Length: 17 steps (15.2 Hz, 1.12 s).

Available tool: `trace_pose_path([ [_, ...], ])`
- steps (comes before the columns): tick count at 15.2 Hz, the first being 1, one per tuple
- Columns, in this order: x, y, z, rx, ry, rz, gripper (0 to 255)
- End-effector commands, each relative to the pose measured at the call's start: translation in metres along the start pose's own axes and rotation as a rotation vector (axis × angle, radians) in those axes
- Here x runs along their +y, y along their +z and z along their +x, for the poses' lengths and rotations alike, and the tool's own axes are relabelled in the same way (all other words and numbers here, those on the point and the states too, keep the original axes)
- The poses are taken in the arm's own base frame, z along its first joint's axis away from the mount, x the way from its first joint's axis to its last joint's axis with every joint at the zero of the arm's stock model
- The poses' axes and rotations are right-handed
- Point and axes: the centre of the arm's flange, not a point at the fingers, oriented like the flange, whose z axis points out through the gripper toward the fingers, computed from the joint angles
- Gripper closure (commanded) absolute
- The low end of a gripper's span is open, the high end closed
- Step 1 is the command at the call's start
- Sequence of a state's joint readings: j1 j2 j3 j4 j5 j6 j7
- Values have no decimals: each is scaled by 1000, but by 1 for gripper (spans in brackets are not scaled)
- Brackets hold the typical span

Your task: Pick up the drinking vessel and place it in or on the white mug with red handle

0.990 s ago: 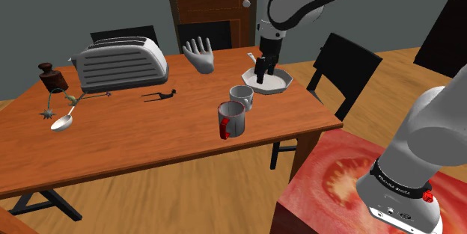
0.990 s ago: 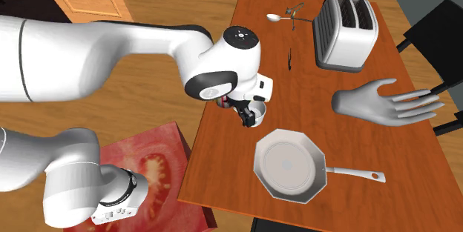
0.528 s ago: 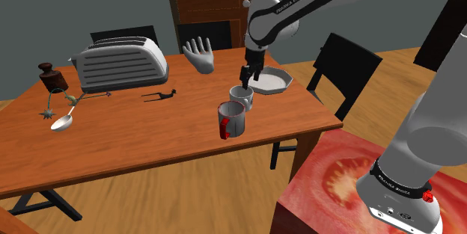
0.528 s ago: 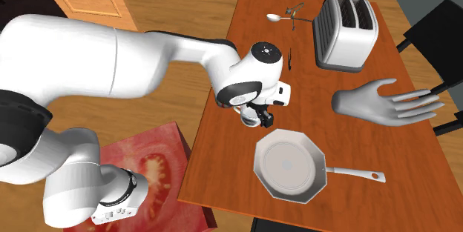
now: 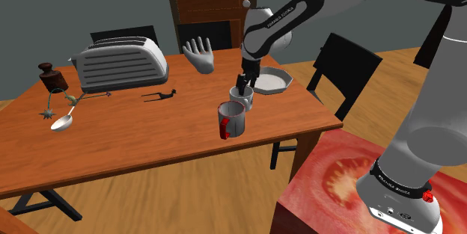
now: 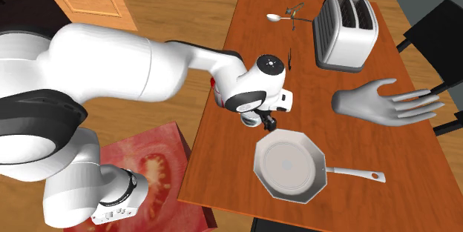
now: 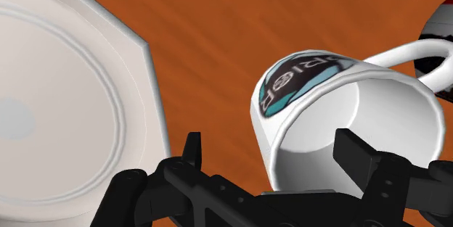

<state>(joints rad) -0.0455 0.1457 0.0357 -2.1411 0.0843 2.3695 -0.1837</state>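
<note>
White cup (image 7: 341, 102) stands on the table (image 5: 150, 139), just beside the red-handled mug (image 5: 230, 119) — not lifted yet. Your gripper (image 7: 270, 146) is down at its rim with the jaws apart, straddling the wall and unclamped — grasp, lift and placing are all left to you.

Bright even lighting, soft shadows under objects

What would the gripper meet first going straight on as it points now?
Likely the teal-logo mug: the open gripper straddles its wall, one finger over the mouth, the other over the table beside it. Depth is unclear.
</note>
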Motion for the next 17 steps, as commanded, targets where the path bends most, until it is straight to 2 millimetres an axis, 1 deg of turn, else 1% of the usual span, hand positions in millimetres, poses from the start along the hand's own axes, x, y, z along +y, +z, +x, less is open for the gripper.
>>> trace_pose_path([
  [1,1,9,0,1,0,0,0],
  [8,1,9,0,1,0,0,0],
  [9,1,9,0,1,0,0,255],
  [17,1,9,0,1,0,0,255],
])
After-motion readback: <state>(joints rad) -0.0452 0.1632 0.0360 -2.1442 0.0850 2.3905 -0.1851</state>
